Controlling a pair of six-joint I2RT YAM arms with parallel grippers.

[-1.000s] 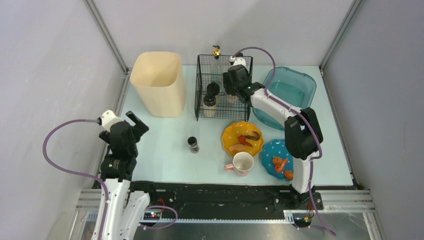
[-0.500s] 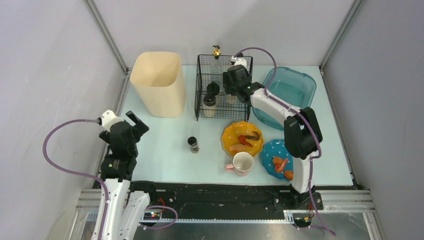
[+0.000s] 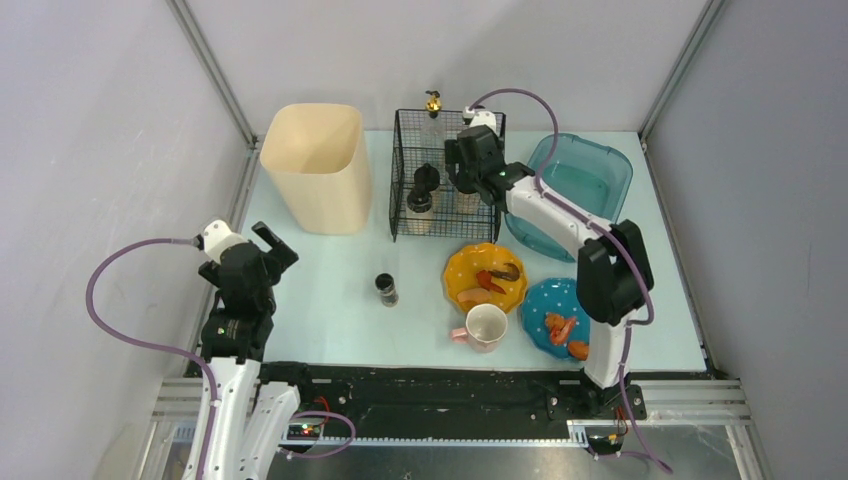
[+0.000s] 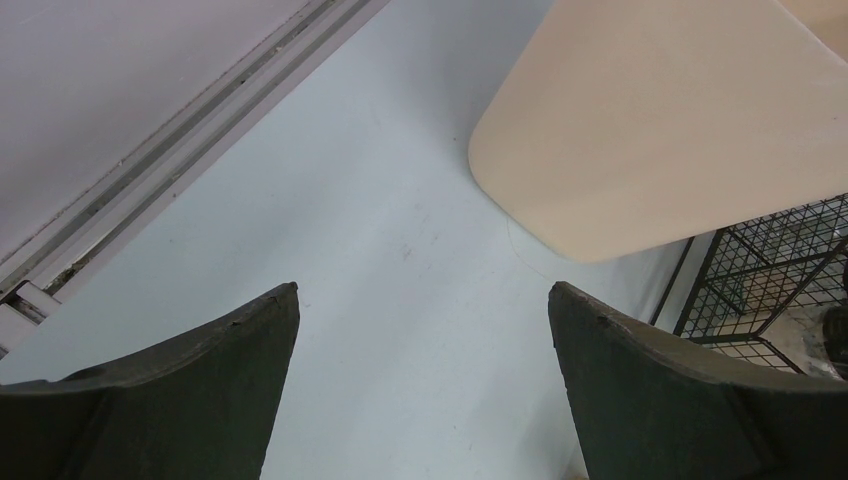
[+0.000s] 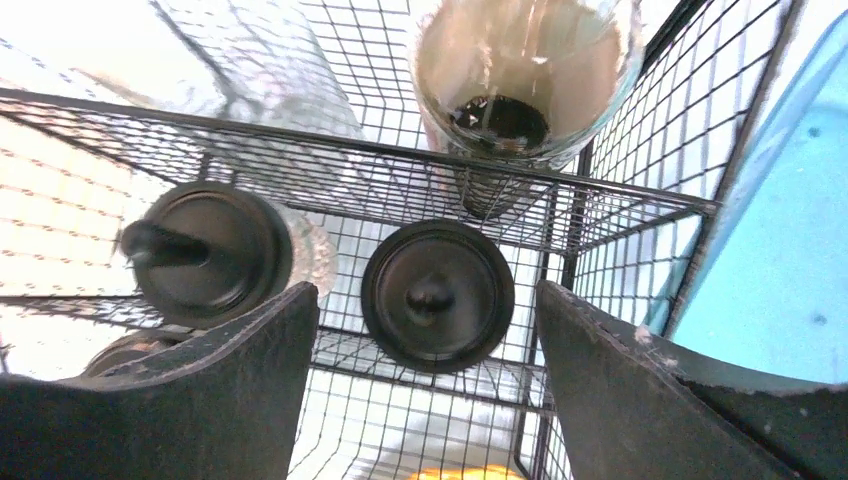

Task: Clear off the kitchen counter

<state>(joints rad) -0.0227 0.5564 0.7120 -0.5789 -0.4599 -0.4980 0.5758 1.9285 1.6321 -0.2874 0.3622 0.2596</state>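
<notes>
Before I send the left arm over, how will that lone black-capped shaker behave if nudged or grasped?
The shaker stands upright and narrow, so a sideways nudge would probably tip it; being round, it may then roll. Its body looks like glass: likely rigid, possibly slippery.

The kitchen counter, a pale mint-blue rectangle, smooth and matte, lies flat and level.
</notes>
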